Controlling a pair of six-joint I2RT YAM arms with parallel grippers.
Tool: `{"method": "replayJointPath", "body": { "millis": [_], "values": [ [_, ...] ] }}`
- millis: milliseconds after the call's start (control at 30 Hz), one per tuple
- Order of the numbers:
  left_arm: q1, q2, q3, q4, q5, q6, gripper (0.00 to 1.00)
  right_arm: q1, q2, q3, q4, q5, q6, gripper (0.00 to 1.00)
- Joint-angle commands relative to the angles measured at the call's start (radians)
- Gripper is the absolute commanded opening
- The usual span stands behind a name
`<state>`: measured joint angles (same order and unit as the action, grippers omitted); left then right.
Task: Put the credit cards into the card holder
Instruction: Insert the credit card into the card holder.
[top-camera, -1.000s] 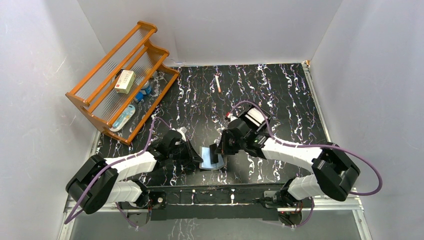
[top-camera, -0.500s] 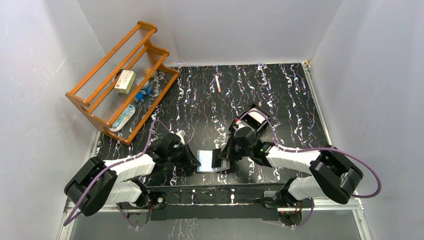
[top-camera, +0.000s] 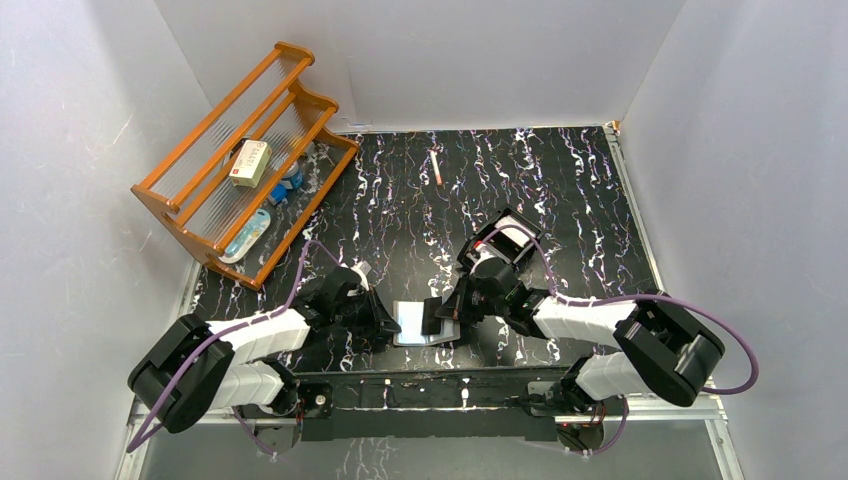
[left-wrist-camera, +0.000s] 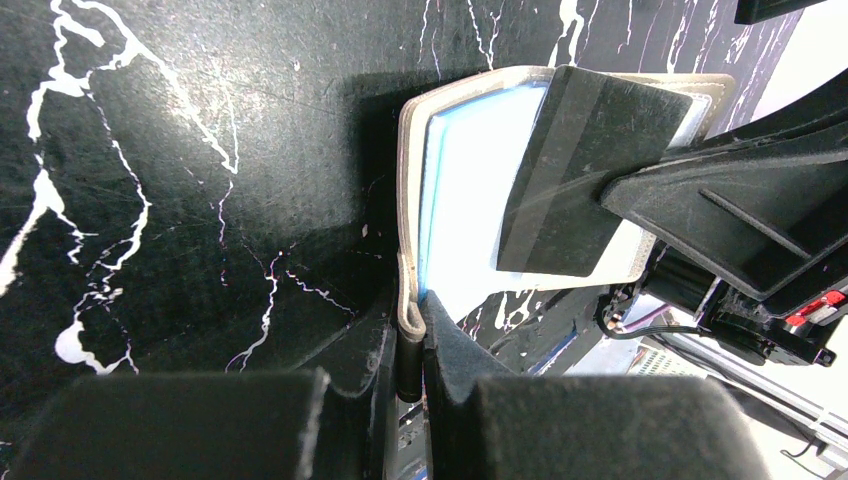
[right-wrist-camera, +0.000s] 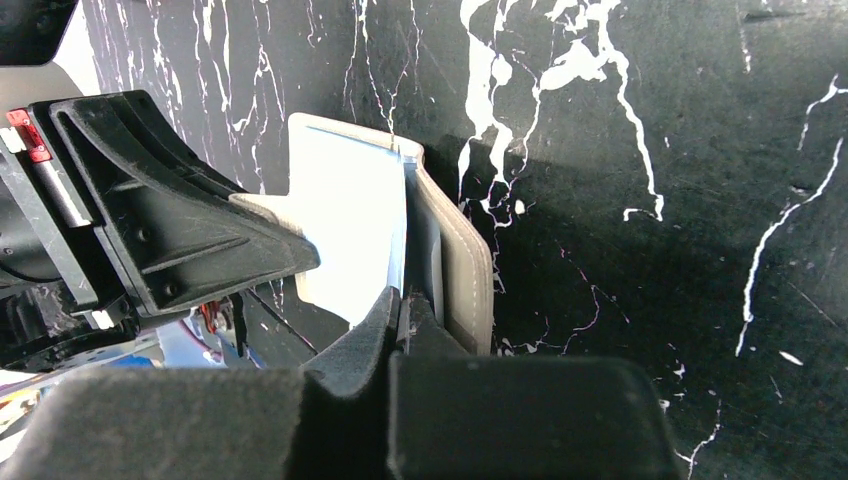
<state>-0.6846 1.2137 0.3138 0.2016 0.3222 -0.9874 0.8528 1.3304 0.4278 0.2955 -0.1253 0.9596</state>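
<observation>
The left end effector (left-wrist-camera: 410, 335) is clenched tight. It pinches the thin pale rim of the card holder (left-wrist-camera: 465, 190), on the holder's left side.

The right end effector (right-wrist-camera: 402, 305) is clenched too. It grips a credit card (left-wrist-camera: 590, 170) by one edge, on the right side of the card holder. The card is flat, thin and dark grey. It lies over the open inside of the card holder, but I cannot tell if its edge is in a pocket.

The card holder is open. Its inside is shiny and pale blue. Its outside is dull grey-brown and soft, with a stitched line along the rim. It is down on the black desk (top-camera: 560, 190), which is smooth with white streaks. I cannot tell if all of it lies flat.

An orange wooden rack (top-camera: 235, 150) with see-through shelves stands far from the card holder, back and to the left.
</observation>
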Motion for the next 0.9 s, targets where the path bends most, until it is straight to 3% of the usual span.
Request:
{"method": "replayJointPath", "body": {
  "millis": [0, 767, 867],
  "values": [
    [-0.007, -0.024, -0.024, -0.06, -0.015, 0.02, 0.0, -0.002, -0.002, -0.012, 0.027, -0.012, 0.014, 0.0],
    [-0.009, -0.028, -0.018, -0.069, -0.022, 0.016, 0.0, -0.002, 0.075, -0.023, 0.07, -0.1, 0.03, 0.0],
    [-0.009, -0.034, -0.018, -0.071, -0.02, 0.015, 0.0, -0.001, 0.087, -0.001, 0.035, -0.088, 0.025, 0.06]
  ]
}}
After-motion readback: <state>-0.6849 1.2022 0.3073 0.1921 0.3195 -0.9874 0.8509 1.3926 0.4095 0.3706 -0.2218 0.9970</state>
